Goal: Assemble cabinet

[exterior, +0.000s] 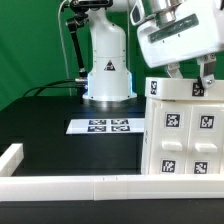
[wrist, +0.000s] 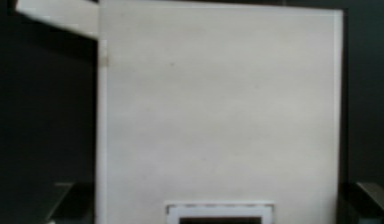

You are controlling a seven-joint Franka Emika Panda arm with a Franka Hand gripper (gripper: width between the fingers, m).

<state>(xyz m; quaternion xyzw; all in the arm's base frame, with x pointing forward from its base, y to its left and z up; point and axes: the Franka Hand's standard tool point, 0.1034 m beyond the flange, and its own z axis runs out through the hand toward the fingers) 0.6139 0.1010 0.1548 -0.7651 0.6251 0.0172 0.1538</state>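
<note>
The cabinet (exterior: 185,135) is a large white box with black-and-white square tags on its faces. It stands upright at the exterior view's right, near the front rail. My gripper (exterior: 185,80) hangs right over its top, with one finger down on each side of the upper edge. In the wrist view the cabinet's plain white face (wrist: 215,110) fills the middle, with a tag (wrist: 221,212) at its edge. My dark fingers (wrist: 56,200) show at both sides, and each finger presses against the box. The gripper is closed on the cabinet.
The marker board (exterior: 100,125) lies flat on the black table in front of the arm's white base (exterior: 108,70). A low white border rail (exterior: 60,185) runs along the front, with a short piece at the exterior view's left (exterior: 12,158). A green backdrop stands behind.
</note>
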